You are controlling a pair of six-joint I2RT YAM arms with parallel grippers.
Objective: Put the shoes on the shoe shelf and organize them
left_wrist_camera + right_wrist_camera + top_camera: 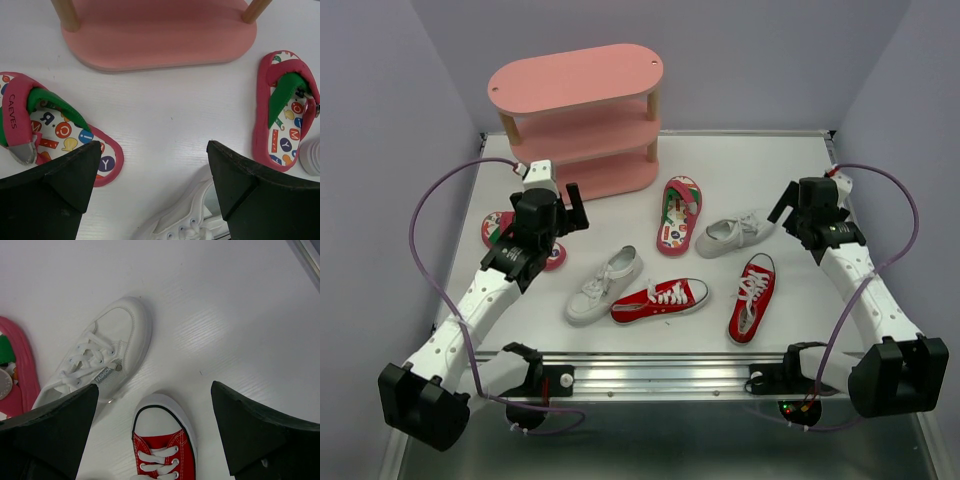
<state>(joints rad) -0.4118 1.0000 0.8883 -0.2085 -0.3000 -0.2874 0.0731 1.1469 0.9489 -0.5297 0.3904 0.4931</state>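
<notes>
The pink shoe shelf stands at the back left with bare boards; its bottom board shows in the left wrist view. One flip-flop lies mid-table, the other partly under my left arm. White sneakers and red sneakers lie in front. My left gripper is open and empty above the table between the flip-flops, over a white sneaker. My right gripper is open and empty above a red sneaker's toe, next to a white sneaker.
Purple walls close in the table on the left, back and right. A metal rail with the arm bases runs along the near edge. The table's right edge shows in the right wrist view.
</notes>
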